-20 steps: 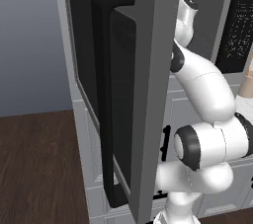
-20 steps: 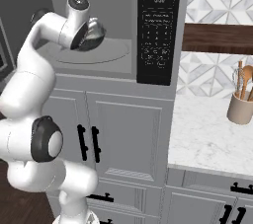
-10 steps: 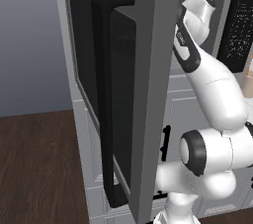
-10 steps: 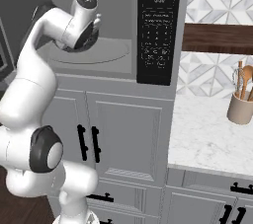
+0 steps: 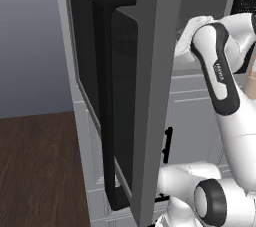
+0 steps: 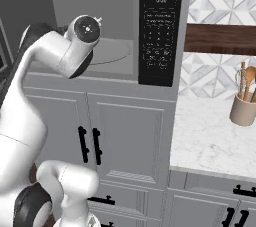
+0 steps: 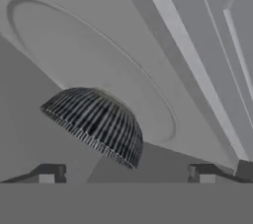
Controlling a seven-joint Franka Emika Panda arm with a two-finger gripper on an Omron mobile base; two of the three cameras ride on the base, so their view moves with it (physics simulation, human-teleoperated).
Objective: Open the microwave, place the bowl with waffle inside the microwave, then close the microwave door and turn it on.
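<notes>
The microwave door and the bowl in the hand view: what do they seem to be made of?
The microwave door looks like matte grey painted metal or plastic around a dark tinted window, probably glass, with a thick black handle that has a dull, plastic-like finish. The bowl shows fine black-and-white ribbing, perhaps patterned ceramic or woven; the render leaves it open.

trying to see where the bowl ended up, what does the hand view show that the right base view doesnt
Hand view alone: the bowl, dark and ribbed, sitting at the edge of the round turntable, and the gripper with its fingertips spread apart, nothing between them. Right base view alone: the black control panel, the grey cabinet doors, the marble counter and a utensil holder. Both show the microwave interior with the turntable.
</notes>
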